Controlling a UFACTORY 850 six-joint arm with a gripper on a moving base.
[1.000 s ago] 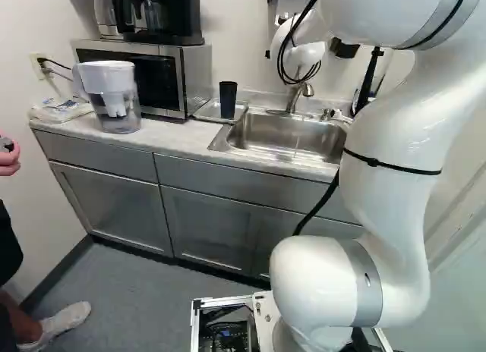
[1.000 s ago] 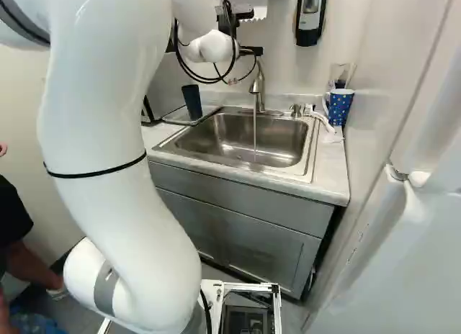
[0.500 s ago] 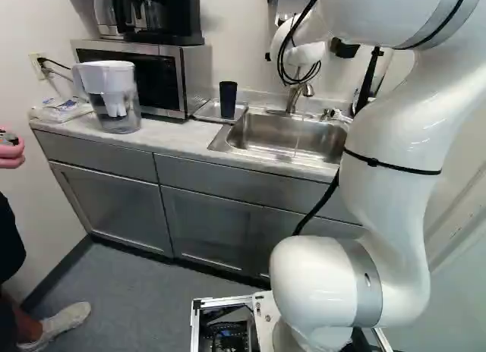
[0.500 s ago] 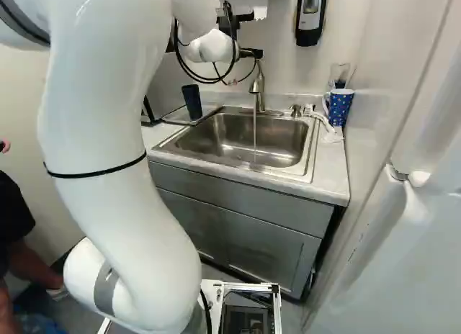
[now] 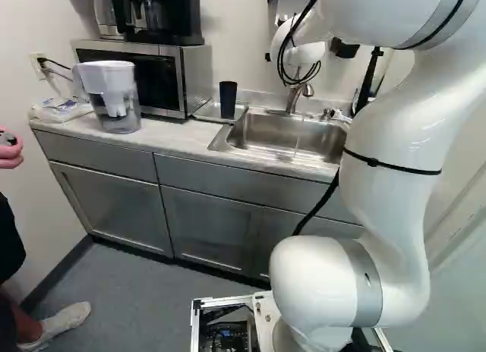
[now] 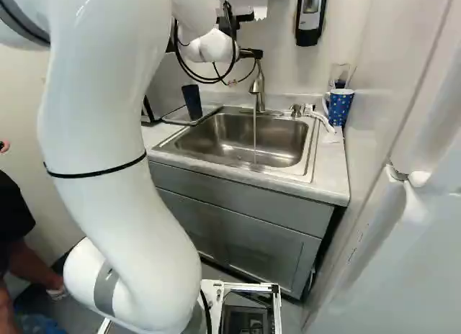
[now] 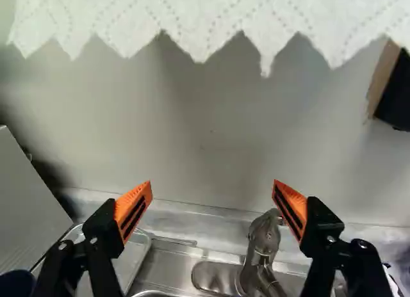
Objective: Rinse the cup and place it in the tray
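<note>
well, our gripper (image 6: 251,53) has its fingers spread wide near the faucet (image 6: 259,87); the dark cup (image 5: 228,99) stands on the tray (image 5: 206,112), lower and off to its left, while water (image 6: 255,136) runs.

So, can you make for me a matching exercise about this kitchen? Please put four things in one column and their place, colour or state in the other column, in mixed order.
Column 1
1. Dark cup
2. Faucet
3. Mug
4. Gripper

Column 2
A. Blue with light dots
B. Open, gripping nothing
C. Standing in the tray
D. Water running from it

Right pairs: 1-C, 2-D, 3-A, 4-B
</note>
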